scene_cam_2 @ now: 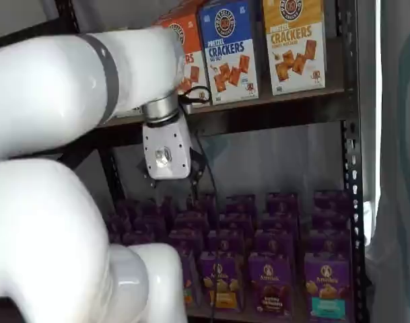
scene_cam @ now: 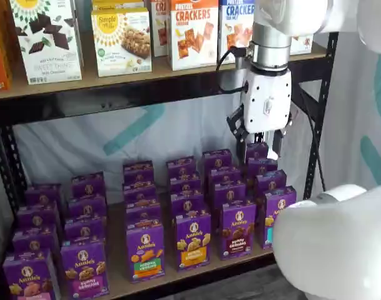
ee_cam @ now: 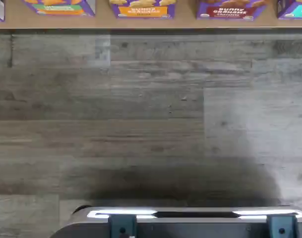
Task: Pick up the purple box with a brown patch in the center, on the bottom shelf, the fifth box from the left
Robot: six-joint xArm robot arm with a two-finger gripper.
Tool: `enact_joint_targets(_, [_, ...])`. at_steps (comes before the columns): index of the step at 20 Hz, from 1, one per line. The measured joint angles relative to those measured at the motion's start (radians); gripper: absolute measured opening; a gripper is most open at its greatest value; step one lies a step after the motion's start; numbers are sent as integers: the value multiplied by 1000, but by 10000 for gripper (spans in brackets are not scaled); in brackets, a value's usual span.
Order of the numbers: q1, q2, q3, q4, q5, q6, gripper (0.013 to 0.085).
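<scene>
While the claw (scene_cam: 260,139) hangs open, the purple box (scene_cam: 238,229) stands below.

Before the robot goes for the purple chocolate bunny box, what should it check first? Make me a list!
1. Is the purple box standing upright at the front of the bottom shelf? Ok.
2. Is nothing in front of the box? Ok, its front is in plain sight in both shelf views.
3. Is the gripper empty? Ok, no box hangs from it.
4. Is the gripper open? Ok, its fingers are seen wide apart in the wrist view.
5. Is the gripper clear of the boxes? Ok, it hangs in front of the shelves, over the floor.
6. Are the neighbour boxes easy to mix up? Not ok: the yellow-banded box and teal-banded box stand close on both sides.
</scene>
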Motion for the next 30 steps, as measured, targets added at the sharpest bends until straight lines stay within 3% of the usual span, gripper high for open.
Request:
enact_joint_targets(5, [-24,-32,27,40,-46,-31,850])
enact_joint_targets(18, [-3,9,73,-1,-131,-5,850])
enact_joint_targets(24, [6,72,125,-10,-245,4,850])
enact_joint_targets(30, [-29,191,180,15,-421,-46,850])
